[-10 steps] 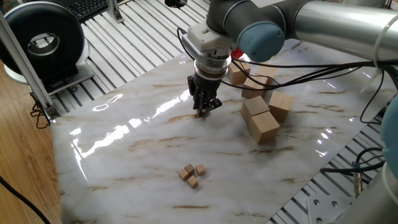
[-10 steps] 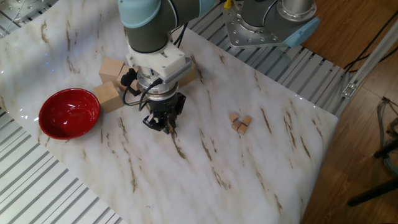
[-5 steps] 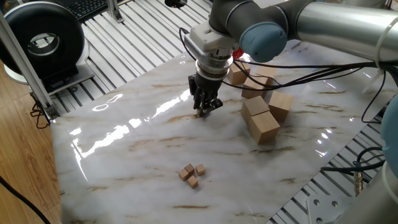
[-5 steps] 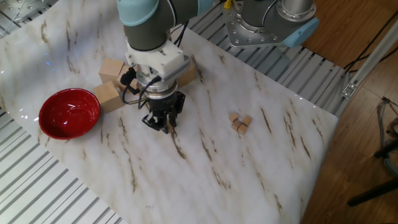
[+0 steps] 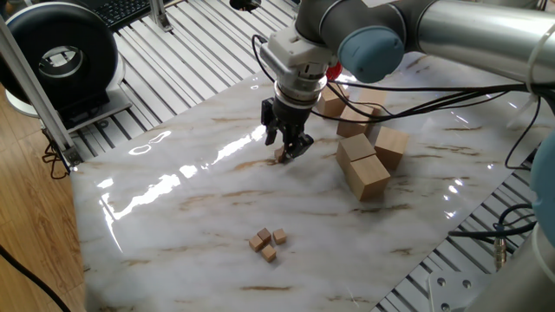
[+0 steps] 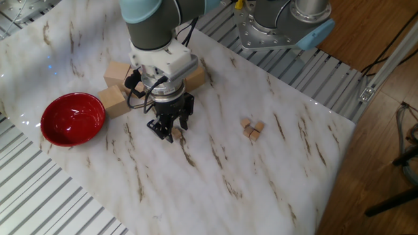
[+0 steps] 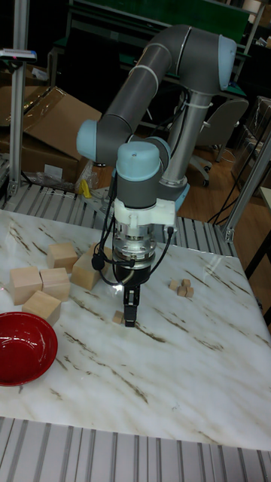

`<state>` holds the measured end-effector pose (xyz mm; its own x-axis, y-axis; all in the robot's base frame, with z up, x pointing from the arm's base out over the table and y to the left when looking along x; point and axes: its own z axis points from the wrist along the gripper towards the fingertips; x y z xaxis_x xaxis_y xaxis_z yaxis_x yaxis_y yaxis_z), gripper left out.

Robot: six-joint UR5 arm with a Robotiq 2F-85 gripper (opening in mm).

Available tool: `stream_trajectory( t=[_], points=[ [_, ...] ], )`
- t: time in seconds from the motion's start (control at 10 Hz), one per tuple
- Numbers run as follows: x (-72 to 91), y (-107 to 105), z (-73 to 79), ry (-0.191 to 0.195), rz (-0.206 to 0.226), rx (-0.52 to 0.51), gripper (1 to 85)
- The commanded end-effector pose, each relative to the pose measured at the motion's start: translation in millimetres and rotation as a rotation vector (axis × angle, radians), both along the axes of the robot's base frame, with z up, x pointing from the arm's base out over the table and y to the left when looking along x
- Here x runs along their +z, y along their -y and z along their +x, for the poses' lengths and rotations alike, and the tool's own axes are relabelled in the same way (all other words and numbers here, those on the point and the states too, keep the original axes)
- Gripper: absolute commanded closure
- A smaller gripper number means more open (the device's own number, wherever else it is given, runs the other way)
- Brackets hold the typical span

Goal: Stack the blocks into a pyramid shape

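Marble-patterned surface (image 5: 191, 217) carries everything here; no brand, label or writing can be read on any object in the three views. Gripper (image 5: 287, 149) hangs low over the middle of the surface, its dark fingers (image 6: 155, 128) spread apart and pointing down; a single tiny tan cube (image 7: 118, 317) lies on the marble just beside the fingertips, and in the tall fixed view it sits clear of them on one side, not pinched; whether a finger touches it I cannot tell. Four more of the blocks (image 5: 268, 243) lie in a loose cluster well apart from the gripper, nearer the surface's edge; they rest flat beside one another, none on top of another (image 6: 251, 127) (image 7: 181, 286), so no stepped pile shows. Large pale wooden blocks (image 5: 364, 156) stand in a group behind the arm; a red bowl (image 6: 72, 119) sits near them at the surface's edge.
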<state>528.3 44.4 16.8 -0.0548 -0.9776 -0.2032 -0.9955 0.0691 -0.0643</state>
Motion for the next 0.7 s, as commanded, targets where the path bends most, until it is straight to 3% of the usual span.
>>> stream_trajectory(
  t=[0.0, 0.2, 0.4, 0.6],
  points=[
    [4.5, -1, 3.1, 0.009, 0.01, -0.003, 33.3],
    [4.1, -1, 4.3, 0.018, 0.013, 0.004, 32.0],
    [0.1, 2, -4.6, 0.012, 0.031, 0.012, 32.0],
    [-1.2, 11, -8.4, 0.015, 0.019, 0.027, 32.0]
  ],
)
